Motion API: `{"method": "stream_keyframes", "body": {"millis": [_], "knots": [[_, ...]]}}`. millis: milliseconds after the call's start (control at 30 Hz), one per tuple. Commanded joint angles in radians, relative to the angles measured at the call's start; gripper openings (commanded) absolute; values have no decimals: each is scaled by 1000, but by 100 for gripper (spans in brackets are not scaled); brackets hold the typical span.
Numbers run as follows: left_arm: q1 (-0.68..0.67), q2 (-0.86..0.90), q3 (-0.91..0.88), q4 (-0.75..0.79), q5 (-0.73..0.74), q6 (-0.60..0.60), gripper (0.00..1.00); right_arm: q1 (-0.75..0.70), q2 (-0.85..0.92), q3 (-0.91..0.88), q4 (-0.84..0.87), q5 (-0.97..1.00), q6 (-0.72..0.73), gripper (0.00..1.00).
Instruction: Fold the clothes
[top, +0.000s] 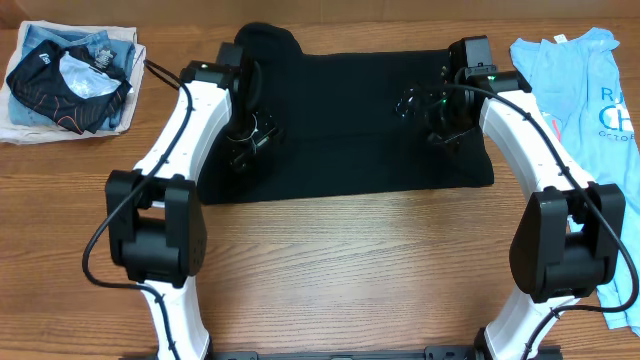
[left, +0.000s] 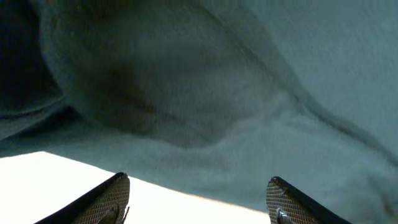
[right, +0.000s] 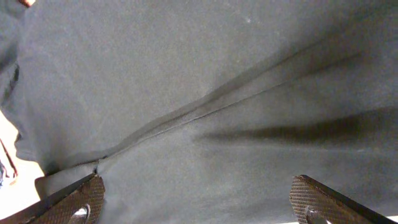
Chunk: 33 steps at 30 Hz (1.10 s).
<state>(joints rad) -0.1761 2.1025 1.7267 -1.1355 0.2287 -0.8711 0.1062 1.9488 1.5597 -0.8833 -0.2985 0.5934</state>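
Observation:
The plain black T-shirt (top: 345, 120) lies spread flat across the far middle of the wooden table, with one sleeve poking out at its top left. My left gripper (top: 248, 140) hovers over the shirt's left part, open and empty; its wrist view shows dark fabric (left: 205, 93) with a bright strip of table below it, between the fingers (left: 196, 199). My right gripper (top: 440, 125) hovers over the shirt's right part, open and empty; its wrist view shows black fabric with a seam (right: 205, 106) filling the frame above the fingers (right: 199, 199).
A pile of clothes (top: 70, 80) with a small black garment with orange lines sits at the far left. A light blue printed T-shirt (top: 590, 110) lies at the right edge. Bare wooden table (top: 350, 270) lies in front of the black shirt.

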Motion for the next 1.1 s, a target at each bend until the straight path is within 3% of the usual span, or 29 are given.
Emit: {"method": "stream_keyframes", "body": {"millis": [0,433,567,1067], "knots": [[6,21,8,3,8,-108,73,-2,-6,11,-4,40,9,100],[7,38,8,3,-84,-267,73,-2,-6,11,-18,55,9,100],[8,39,8,21,-159,-270,72,-2,-6,11,-24,55,9,100],[15,103,8,101,-160,-241,72,-2,-6,11,-31,58,6,100]]}}
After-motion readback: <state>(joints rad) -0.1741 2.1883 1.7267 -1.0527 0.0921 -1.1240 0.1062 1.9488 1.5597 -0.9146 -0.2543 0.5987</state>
